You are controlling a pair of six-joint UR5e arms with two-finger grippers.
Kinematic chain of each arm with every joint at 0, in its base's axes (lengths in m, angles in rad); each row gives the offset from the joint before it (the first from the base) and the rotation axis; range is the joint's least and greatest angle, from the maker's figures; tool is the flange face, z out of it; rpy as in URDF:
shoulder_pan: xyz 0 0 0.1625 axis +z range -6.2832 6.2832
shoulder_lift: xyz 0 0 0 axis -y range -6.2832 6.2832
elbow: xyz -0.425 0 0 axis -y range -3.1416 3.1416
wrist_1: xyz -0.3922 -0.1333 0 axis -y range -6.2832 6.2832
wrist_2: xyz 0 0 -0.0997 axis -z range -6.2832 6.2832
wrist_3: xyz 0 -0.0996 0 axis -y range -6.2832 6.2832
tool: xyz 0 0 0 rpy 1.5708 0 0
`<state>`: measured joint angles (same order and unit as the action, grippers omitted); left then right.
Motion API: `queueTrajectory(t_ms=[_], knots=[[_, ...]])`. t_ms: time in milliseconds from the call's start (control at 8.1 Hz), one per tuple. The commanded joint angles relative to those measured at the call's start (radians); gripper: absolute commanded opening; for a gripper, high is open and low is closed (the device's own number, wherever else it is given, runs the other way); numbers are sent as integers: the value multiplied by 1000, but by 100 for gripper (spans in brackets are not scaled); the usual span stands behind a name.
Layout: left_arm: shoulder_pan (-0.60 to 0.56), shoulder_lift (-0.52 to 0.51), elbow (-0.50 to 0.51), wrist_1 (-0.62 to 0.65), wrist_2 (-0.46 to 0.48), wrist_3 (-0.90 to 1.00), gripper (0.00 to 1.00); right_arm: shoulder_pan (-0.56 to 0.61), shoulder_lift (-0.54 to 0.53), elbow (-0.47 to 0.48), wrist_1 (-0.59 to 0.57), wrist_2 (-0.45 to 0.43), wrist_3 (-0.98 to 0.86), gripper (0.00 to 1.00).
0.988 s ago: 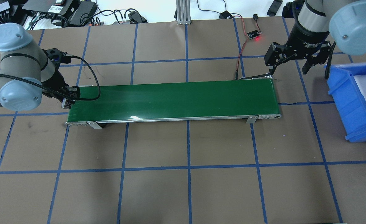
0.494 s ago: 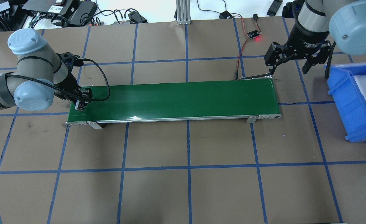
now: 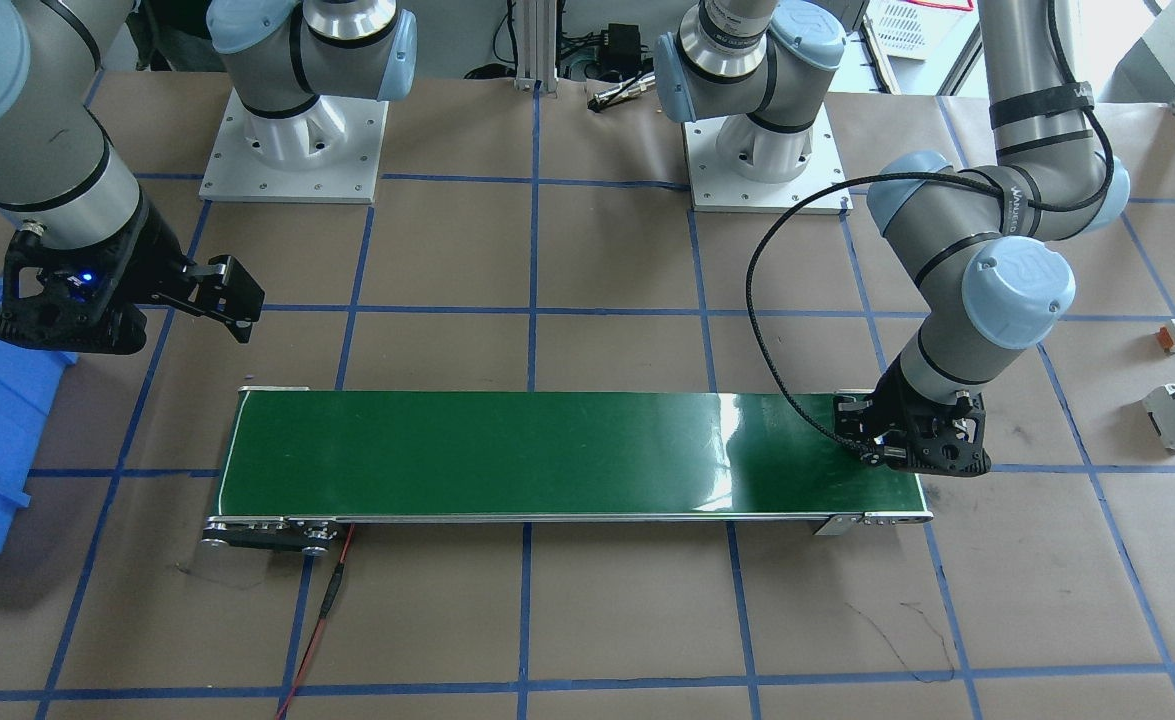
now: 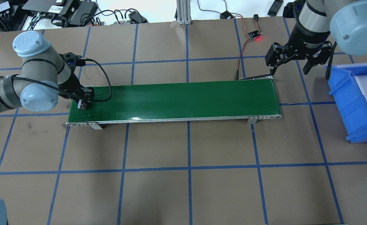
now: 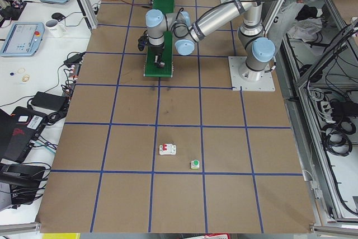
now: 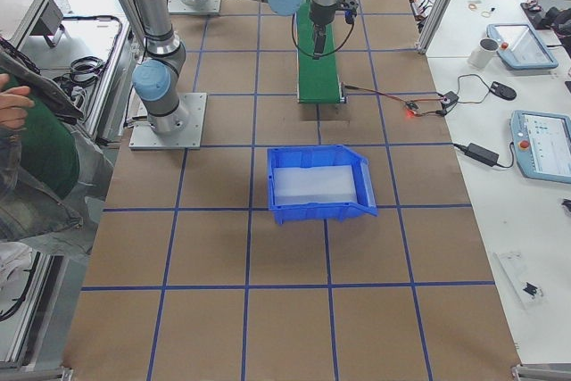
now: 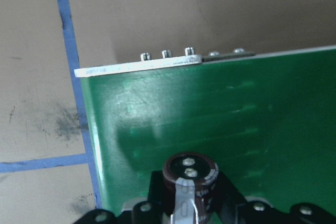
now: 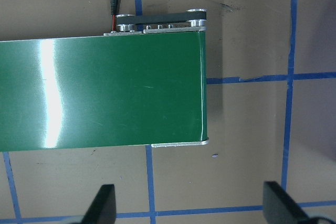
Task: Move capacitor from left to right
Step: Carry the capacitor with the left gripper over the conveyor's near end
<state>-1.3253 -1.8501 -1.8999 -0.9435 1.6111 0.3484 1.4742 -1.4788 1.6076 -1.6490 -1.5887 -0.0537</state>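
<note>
Closed on the small dark cylindrical capacitor [image 7: 190, 177], held level, crosswise to its fingers, the left gripper [image 4: 83, 105] hangs over the green conveyor belt's [image 4: 183, 100] left end, while the empty, wide-open right gripper [image 4: 290, 69] sits at the overhead view's upper right.

The left arm [image 4: 33, 78] bends low, wrist turned downward, the left gripper [image 4: 83, 106] with its jaws closed on the capacitor [image 7: 190, 176]. The right arm [image 4: 311, 22] hangs higher, the right gripper [image 4: 291, 68] facing down, jaws spread wide apart.
</note>
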Motion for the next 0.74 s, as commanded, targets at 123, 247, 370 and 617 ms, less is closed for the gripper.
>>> queueTrajectory(t_ms=[123, 247, 370, 617], knots=[[0, -14, -1, 151, -75, -2, 82, 0, 0, 0, 2, -1, 0, 100], [0, -14, -1, 163, -80, -2, 92, 0, 2, 0, 0, -1, 0, 100], [0, -17, -1, 166, -79, -2, 100, 0, 2, 0, 0, -1, 0, 100], [0, -8, 1, 173, -73, -5, 100, 0, 2, 0, 2, -1, 0, 100]])
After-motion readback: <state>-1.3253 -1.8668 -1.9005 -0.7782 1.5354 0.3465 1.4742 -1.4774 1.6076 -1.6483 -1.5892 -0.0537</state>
